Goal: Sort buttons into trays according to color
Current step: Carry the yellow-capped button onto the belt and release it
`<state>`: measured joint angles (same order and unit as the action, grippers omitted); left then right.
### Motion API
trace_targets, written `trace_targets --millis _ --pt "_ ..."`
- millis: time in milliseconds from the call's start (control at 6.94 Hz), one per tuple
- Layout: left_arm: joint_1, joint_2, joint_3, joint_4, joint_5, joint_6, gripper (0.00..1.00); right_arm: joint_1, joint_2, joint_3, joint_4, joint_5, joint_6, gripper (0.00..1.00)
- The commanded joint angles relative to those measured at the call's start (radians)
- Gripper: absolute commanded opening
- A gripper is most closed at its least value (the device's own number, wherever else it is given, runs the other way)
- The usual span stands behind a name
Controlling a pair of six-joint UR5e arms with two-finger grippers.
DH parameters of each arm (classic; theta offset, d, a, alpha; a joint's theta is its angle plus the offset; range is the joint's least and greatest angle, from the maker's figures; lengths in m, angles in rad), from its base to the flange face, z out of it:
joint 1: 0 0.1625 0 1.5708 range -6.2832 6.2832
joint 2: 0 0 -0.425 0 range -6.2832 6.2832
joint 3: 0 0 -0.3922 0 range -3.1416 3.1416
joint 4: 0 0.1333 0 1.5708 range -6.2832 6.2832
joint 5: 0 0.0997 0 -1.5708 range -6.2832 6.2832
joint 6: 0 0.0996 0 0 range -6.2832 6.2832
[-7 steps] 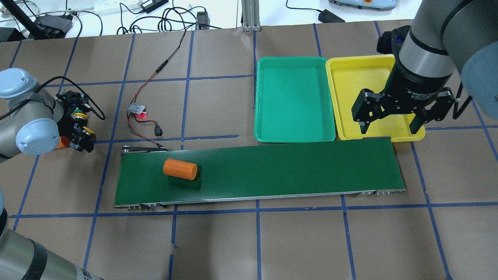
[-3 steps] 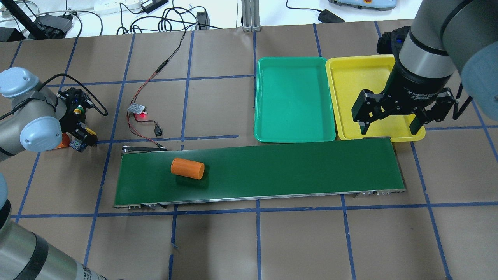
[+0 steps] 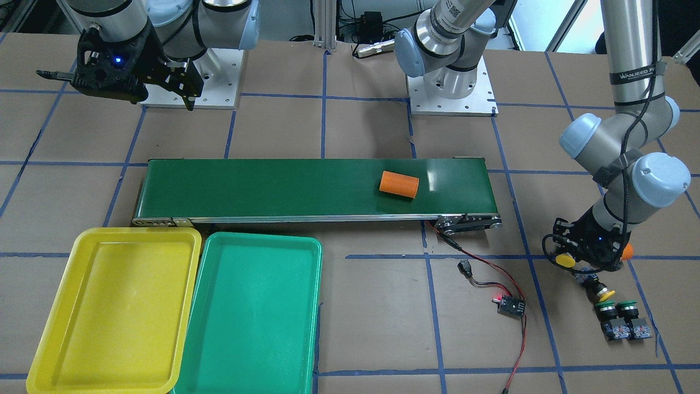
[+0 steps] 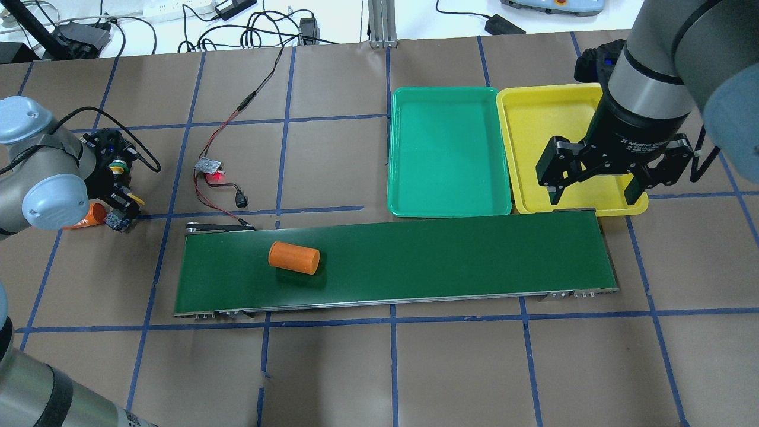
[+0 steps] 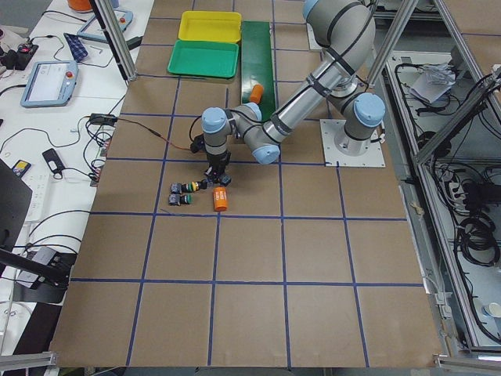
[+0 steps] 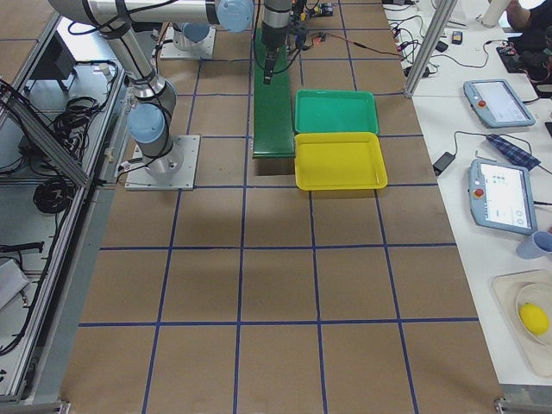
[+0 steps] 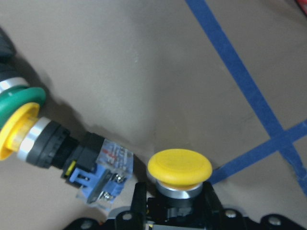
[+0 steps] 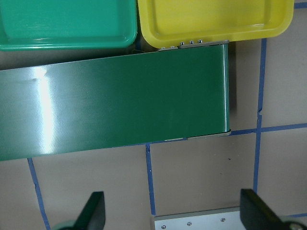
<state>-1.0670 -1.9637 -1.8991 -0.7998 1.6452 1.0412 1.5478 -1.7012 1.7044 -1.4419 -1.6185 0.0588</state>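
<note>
In the wrist view's lower middle, the left gripper (image 7: 173, 201) clamps a yellow button (image 7: 180, 166) (cap toward frame top). A second yellow button (image 7: 29, 129) lies at left. At the overhead view's right, the right gripper (image 4: 595, 191) hangs spread wide by the yellow tray (image 4: 533, 118).

The surface (image 4: 332, 160) is crossed midway by the conveyor belt (image 4: 450, 261), which bears an orange cylinder (image 4: 294, 257) near its left end. The far right corner is taken by the green tray (image 4: 449, 151) and yellow tray (image 4: 533, 136). The spread right hand (image 4: 593, 194) is held high near the belt's right end. At the left edge, the left hand (image 4: 124, 204), closed on a yellow button (image 7: 179, 167), is hemmed by three buttons (image 3: 606, 313) and a second cylinder (image 4: 89, 214). Bare paper (image 4: 450, 367) is seen along the near edge.
</note>
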Motion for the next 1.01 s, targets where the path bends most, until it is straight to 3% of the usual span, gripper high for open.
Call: trace_targets --millis 0,144,432,576,864 --pt "-0.011 0.125 0.015 -0.213 -0.028 -0.008 0.0 0.0 0.0 0.0 0.0 0.0 0.0 1.0" --pt "-0.04 0.188 -0.007 -0.252 -0.115 0.096 0.0 0.0 0.0 0.0 0.0 0.0 0.001 1.0" --pt "-0.193 0.293 -0.075 -0.254 -0.092 0.106 0.0 0.0 -0.002 0.001 0.0 0.002 0.001 1.0" --pt "-0.244 0.327 -0.106 -0.269 -0.088 -0.024 0.0 0.0 0.0 0.0 0.0 0.0 0.001 1.0" --pt "-0.298 0.345 -0.15 -0.272 -0.088 -0.507 0.0 0.0 -0.003 0.0 -0.009 0.003 0.001 1.0"
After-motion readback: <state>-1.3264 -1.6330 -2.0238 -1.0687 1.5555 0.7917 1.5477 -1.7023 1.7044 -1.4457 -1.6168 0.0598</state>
